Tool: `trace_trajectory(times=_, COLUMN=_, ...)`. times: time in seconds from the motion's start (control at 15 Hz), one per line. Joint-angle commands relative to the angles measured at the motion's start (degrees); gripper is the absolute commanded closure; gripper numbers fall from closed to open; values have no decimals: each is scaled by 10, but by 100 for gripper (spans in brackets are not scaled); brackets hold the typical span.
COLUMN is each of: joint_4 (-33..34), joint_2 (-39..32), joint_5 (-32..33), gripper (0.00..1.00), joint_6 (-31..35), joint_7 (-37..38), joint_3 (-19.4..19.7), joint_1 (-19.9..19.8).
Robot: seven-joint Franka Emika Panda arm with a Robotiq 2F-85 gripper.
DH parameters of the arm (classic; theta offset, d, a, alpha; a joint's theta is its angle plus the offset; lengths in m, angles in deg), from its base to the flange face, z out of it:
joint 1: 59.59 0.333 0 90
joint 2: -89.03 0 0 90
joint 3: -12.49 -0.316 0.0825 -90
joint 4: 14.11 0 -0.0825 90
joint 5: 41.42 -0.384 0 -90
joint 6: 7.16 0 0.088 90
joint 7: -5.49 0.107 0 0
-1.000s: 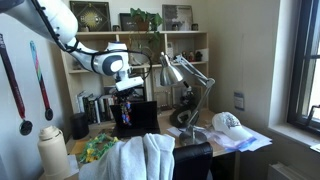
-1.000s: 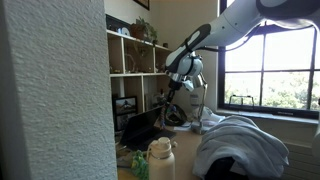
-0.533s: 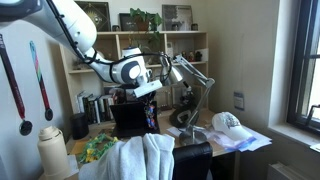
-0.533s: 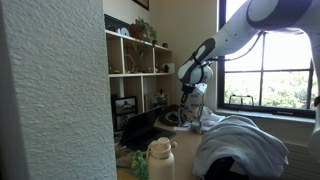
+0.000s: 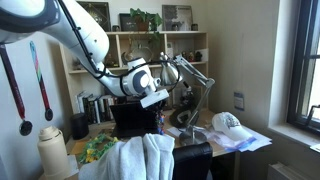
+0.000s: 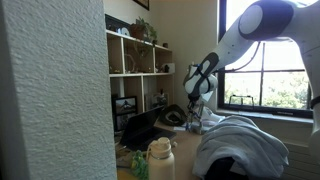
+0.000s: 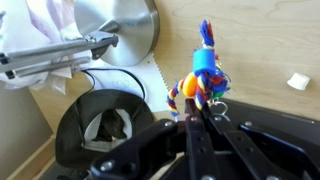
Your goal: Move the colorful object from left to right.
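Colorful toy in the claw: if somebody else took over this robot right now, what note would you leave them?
Gripper: shut on the colorful object, held in the air above the desk, beside the desk lamp.
Done: the pickup.
Left: open the jaws and back away.

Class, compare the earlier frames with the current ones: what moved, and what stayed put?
In an exterior view the gripper, shut on the colorful object, carried it rightward, from before the shelf toward the desk lamp. The lamp, cap and white cloth stayed put.
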Motion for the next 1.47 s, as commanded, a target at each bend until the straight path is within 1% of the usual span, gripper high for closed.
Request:
trace_trajectory(times=0.0, joint_4=4, joint_2=-16, joint_5=53, gripper=98, joint_6=13, joint_7=73, joint_3=15, joint_1=-1)
trace_trajectory(times=0.2, joint_4=5, joint_2=-27, joint_5=81, gripper=97, joint_6=10, joint_7=117, joint_3=27, joint_1=-1)
trace_trajectory(times=0.27, joint_4=5, joint_2=-30, joint_5=89, gripper=85, joint_6=10, joint_7=129, joint_3=31, joint_1=0)
trace_trajectory(times=0.33, joint_4=6, joint_2=-31, joint_5=97, gripper=70, joint_6=8, joint_7=141, joint_3=34, joint_1=2)
trace_trajectory(times=0.53, joint_4=3, joint_2=-28, joint_5=111, gripper=49, joint_6=3, joint_7=167, joint_3=36, joint_1=6)
trace_trajectory(times=0.6, joint_4=2, joint_2=-25, joint_5=113, gripper=41, joint_6=1, joint_7=172, joint_3=35, joint_1=7)
trace_trajectory(times=0.73, joint_4=-2, joint_2=-18, joint_5=110, gripper=25, joint_6=-6, joint_7=170, joint_3=30, joint_1=7)
trace_trajectory(times=0.8, joint_4=-6, joint_2=-11, joint_5=101, gripper=19, joint_6=-12, joint_7=162, joint_3=22, joint_1=4)
trace_trajectory(times=0.87, joint_4=-11, joint_2=-4, joint_5=93, gripper=10, joint_6=-19, joint_7=151, joint_3=13, joint_1=1)
trace_trajectory(times=0.93, joint_4=-16, joint_2=5, joint_5=94, gripper=4, joint_6=-24, joint_7=149, joint_3=9, joint_1=3)
trace_trajectory(times=1.0, joint_4=-21, joint_2=16, joint_5=103, gripper=0, joint_6=-28, joint_7=156, joint_3=11, joint_1=8)
trace_trajectory(times=1.13, joint_4=-34, joint_2=45, joint_5=103, gripper=0, joint_6=-43, joint_7=157, joint_3=5, joint_1=13)
trace_trajectory(times=1.4, joint_4=-79, joint_2=126, joint_5=68, gripper=0, joint_6=-76, joint_7=126, joint_3=-28, joint_1=8)
